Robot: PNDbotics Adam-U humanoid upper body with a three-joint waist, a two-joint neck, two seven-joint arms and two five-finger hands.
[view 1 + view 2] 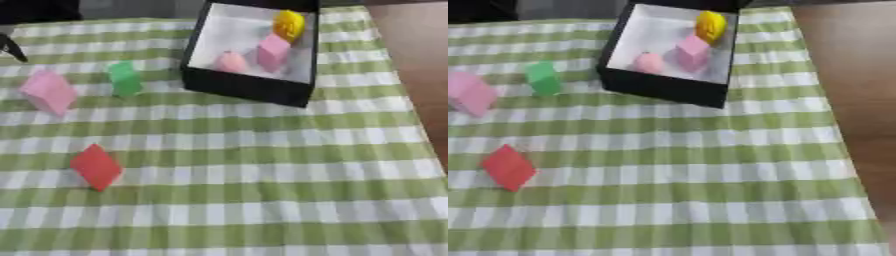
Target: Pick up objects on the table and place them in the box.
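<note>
On a worktop covered in green-and-white check, a red block, pink block and green block are seen left of the black box; likely light and rigid, best gripped across flat faces; only a fingertip of the left hand is visible.

Green-checked cloth covers my table. On it: black box upper centre; green block and pink block upper left; red block lower left.
</note>
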